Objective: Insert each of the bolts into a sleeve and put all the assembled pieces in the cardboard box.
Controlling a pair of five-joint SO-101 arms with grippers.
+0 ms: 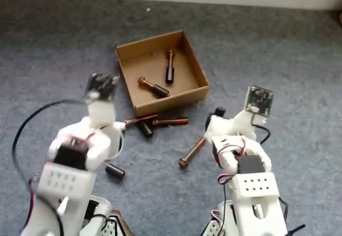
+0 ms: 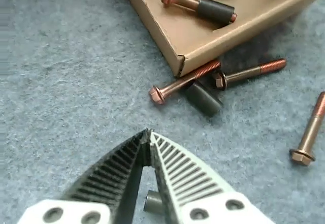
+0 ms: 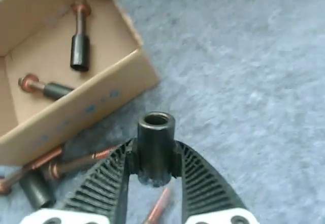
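Now R gripper pinches sleeve, long axis along jaws, bore outward.

One bolt, a second bolt and a loose sleeve crowd the strip against the cardboard box's near wall, though the table gives wide passage on either side.

My left gripper is pinched closed, fingertips touching, on the near left. My right gripper, on the near right, squeezes a sleeve between its two fingers.
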